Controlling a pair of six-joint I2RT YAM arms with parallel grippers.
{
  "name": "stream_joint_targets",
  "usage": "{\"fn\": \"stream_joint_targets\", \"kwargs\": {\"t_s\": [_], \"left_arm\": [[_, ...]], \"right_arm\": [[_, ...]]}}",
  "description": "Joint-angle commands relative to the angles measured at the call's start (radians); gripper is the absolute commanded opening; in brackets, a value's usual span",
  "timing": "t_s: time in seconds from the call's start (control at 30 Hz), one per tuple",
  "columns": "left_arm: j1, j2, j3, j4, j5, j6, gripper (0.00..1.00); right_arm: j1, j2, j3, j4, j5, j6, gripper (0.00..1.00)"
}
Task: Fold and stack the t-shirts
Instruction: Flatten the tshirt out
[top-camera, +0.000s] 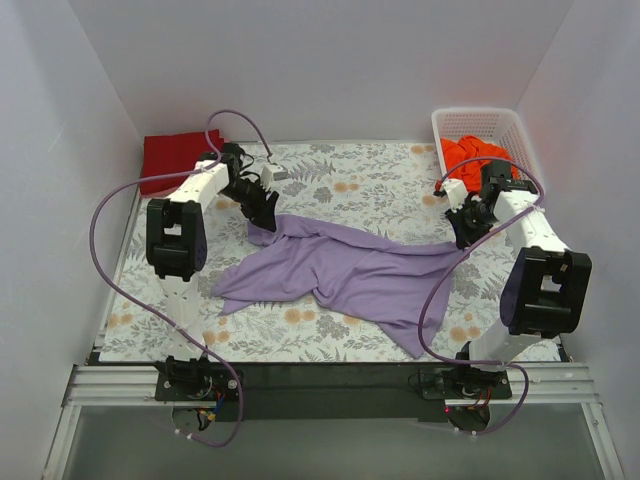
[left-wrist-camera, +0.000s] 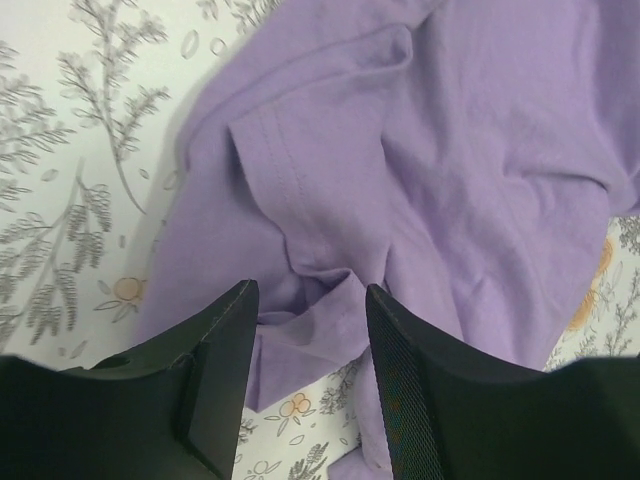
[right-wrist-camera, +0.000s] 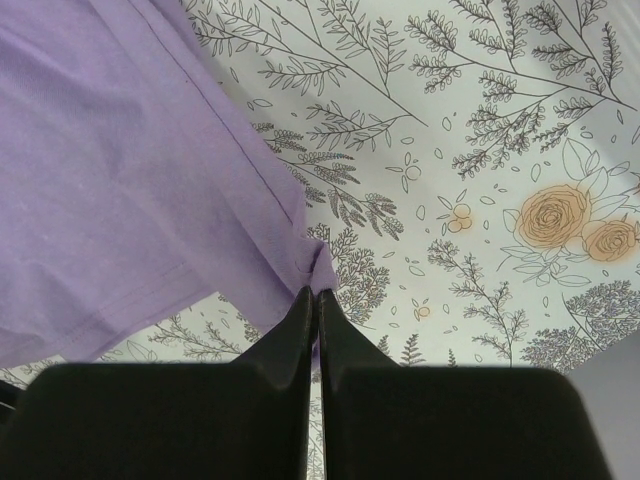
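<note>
A lavender-purple t-shirt (top-camera: 340, 275) lies rumpled and spread across the middle of the floral cloth. My left gripper (top-camera: 265, 212) hangs over its far left corner. In the left wrist view its jaws (left-wrist-camera: 305, 290) stand apart, with a raised fold of the purple shirt (left-wrist-camera: 450, 150) between the tips and not pinched. My right gripper (top-camera: 465, 232) is at the shirt's right end. In the right wrist view it (right-wrist-camera: 315, 292) is shut on a corner of the purple cloth (right-wrist-camera: 120, 180). A dark red t-shirt (top-camera: 170, 160) lies folded at the far left. A bright orange t-shirt (top-camera: 475, 155) sits bunched in the basket.
The white lattice basket (top-camera: 520, 130) stands at the far right corner, behind my right arm. The floral table cloth (top-camera: 380, 180) covers the whole work surface, with white walls close on three sides. Purple cables loop beside both arms.
</note>
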Motion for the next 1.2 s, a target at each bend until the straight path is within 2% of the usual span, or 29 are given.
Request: {"fn": "stream_joint_targets", "kwargs": {"t_s": [0.0,0.63,0.83,1.0,1.17], "left_arm": [[0.003,-0.02,-0.026,-0.061,0.033,0.066,0.46],[0.034,-0.009,-0.034,-0.085,-0.038,0.1,0.47],[0.046,-0.009,-0.035,-0.08,-0.03,0.092,0.52],[0.049,-0.01,-0.046,-0.108,-0.019,0.108,0.5],[0.052,-0.021,-0.061,-0.134,-0.006,0.129,0.36]], "right_arm": [[0.001,0.01,0.013,-0.016,0.001,-0.009,0.01],[0.002,0.027,0.036,-0.032,-0.003,-0.006,0.01],[0.002,0.026,0.037,-0.037,-0.003,-0.008,0.01],[0.002,0.023,0.036,-0.037,0.0,-0.011,0.01],[0.002,0.021,0.04,-0.039,-0.008,-0.009,0.01]]}}
